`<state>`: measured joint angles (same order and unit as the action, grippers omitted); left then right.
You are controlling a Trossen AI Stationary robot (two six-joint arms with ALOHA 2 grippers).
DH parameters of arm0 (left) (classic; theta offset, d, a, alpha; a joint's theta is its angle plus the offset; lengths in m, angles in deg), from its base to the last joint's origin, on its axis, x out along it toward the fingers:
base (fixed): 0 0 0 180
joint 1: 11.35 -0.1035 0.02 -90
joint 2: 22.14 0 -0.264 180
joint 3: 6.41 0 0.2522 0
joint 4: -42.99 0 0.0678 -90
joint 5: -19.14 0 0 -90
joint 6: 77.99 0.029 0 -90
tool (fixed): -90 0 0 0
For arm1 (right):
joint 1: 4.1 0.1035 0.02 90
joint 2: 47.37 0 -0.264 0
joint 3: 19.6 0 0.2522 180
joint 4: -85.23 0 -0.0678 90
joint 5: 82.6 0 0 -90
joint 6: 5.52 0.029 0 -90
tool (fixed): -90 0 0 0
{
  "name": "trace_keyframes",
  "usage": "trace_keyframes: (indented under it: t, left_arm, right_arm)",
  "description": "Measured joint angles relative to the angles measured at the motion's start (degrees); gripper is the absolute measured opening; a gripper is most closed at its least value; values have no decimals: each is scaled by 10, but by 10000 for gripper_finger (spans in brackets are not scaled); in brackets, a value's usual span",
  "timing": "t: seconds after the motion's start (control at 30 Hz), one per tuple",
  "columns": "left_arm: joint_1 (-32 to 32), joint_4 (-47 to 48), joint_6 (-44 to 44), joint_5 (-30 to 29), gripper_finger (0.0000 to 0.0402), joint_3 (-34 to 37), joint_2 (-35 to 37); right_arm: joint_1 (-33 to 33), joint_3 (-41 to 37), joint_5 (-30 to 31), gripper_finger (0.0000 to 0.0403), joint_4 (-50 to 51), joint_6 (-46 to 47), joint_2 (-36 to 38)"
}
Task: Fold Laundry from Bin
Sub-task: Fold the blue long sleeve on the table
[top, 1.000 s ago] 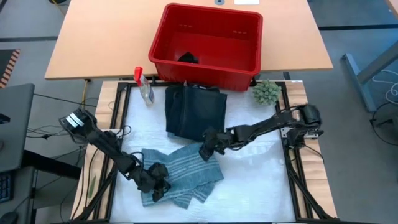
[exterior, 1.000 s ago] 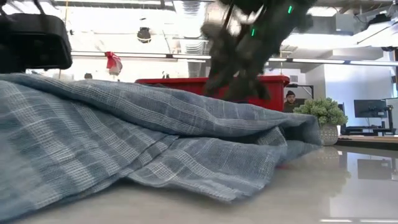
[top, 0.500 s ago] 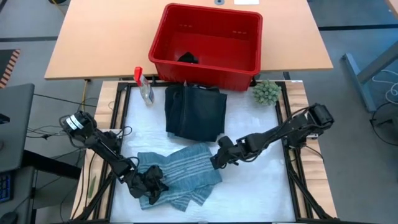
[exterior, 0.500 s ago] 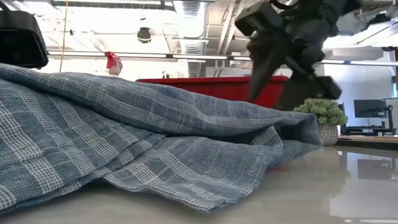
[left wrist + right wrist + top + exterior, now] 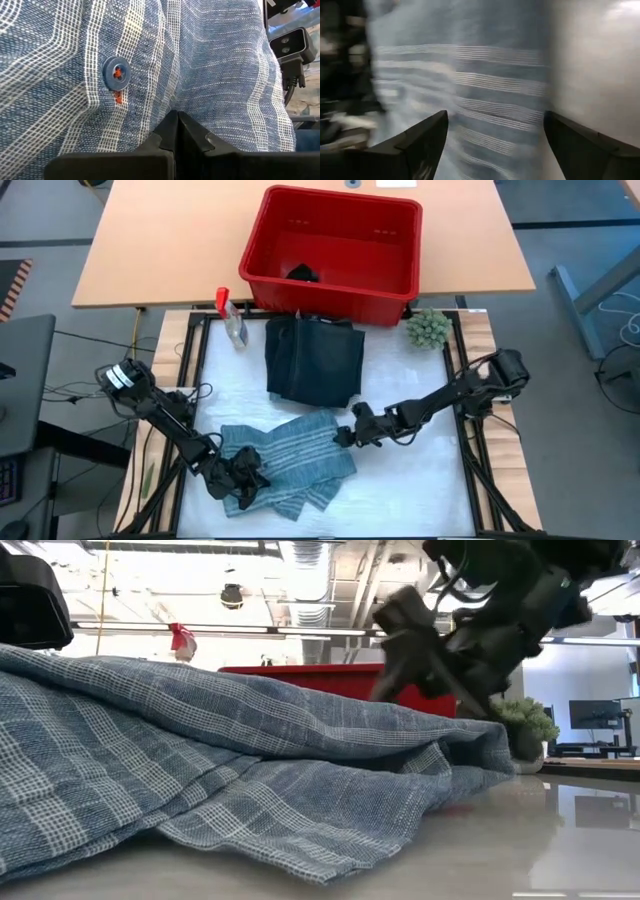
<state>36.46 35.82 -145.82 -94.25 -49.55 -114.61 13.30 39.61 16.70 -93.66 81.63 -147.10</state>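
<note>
**Right jaws spread, reaching for shirt**

My right gripper (image 5: pixel 343 436) has spread wide at centre frame, reaching for the blue-grey checked cotton shirt (image 5: pixel 290 457). My left gripper (image 5: pixel 243 477), lower left, stays pinched on its edge. The red plastic bin (image 5: pixel 333 250) sits top centre.

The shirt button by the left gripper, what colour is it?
The button is blue with orange-red thread, best in the left wrist view.
</note>
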Motion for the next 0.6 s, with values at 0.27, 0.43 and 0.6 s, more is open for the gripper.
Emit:
trace_keyframes:
  t: [0.27, 0.43, 0.6]
  left_arm:
    - [2, -11, -12, -10, 0, 0, 0]
    - [7, -16, -26, -13, 0, 0, 0]
    - [6, -31, -40, -20, 0, 0, 0]
  right_arm:
    - [2, 45, -8, 301, -194, 1, -112]
    - [2, 56, -59, 152, -160, -44, -97]
    - [-7, 57, -83, 41, -100, -118, -10]
